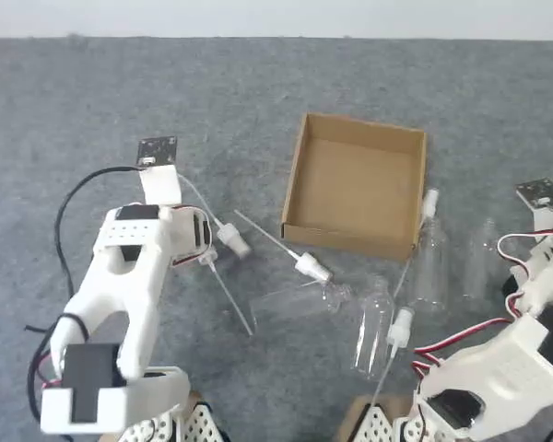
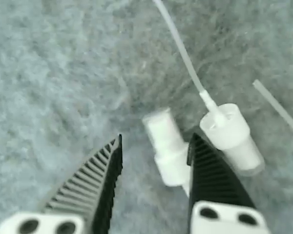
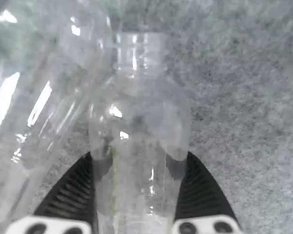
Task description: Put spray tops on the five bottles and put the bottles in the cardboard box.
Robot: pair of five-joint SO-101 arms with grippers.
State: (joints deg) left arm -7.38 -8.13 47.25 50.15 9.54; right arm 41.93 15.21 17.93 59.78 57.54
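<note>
Grey carpet (image 1: 92,92) covers the table. At the left, the left gripper (image 2: 156,139) hangs with its fingers spread wide around one spray top (image 2: 165,146) lying on the carpet. A second spray top (image 2: 232,136) lies just outside one finger. The cardboard box (image 1: 350,238) sits mid-table, with loose bottles (image 1: 373,322) near it. At the right, the right gripper (image 3: 139,157) presses its fingers against both sides of an open-necked clear bottle (image 3: 136,112).

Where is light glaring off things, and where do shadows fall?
Right wrist view: white glints on the clear bottle within the right gripper. Left wrist view: a soft shadow beside the spray top. High view: faint sheen on the lying bottles.
</note>
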